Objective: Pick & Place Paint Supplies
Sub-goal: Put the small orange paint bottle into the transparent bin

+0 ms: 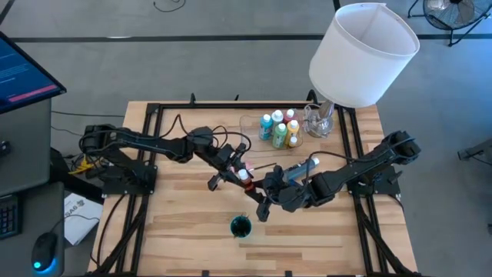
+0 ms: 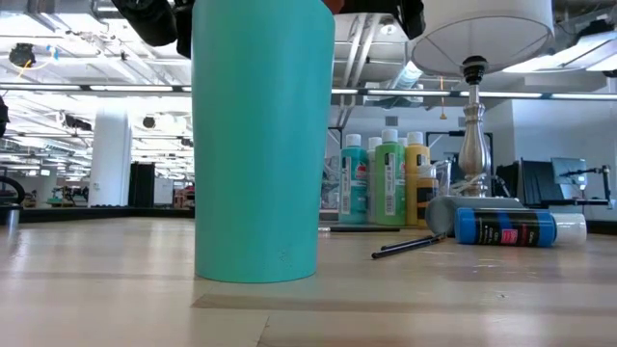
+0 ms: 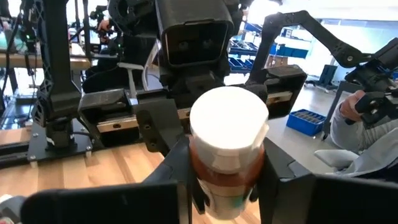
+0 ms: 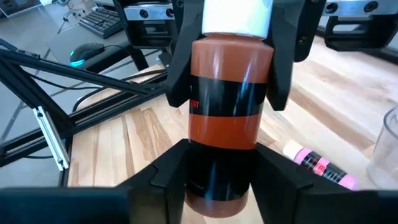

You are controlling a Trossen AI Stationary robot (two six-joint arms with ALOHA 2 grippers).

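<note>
We see a red paint bottle with a white cap held above the middle of the table, both end effectors clamped on it: the left end effector at the cap end, the right end effector at the base. A teal cup stands nearby; a pink bottle lies on the table.
</note>
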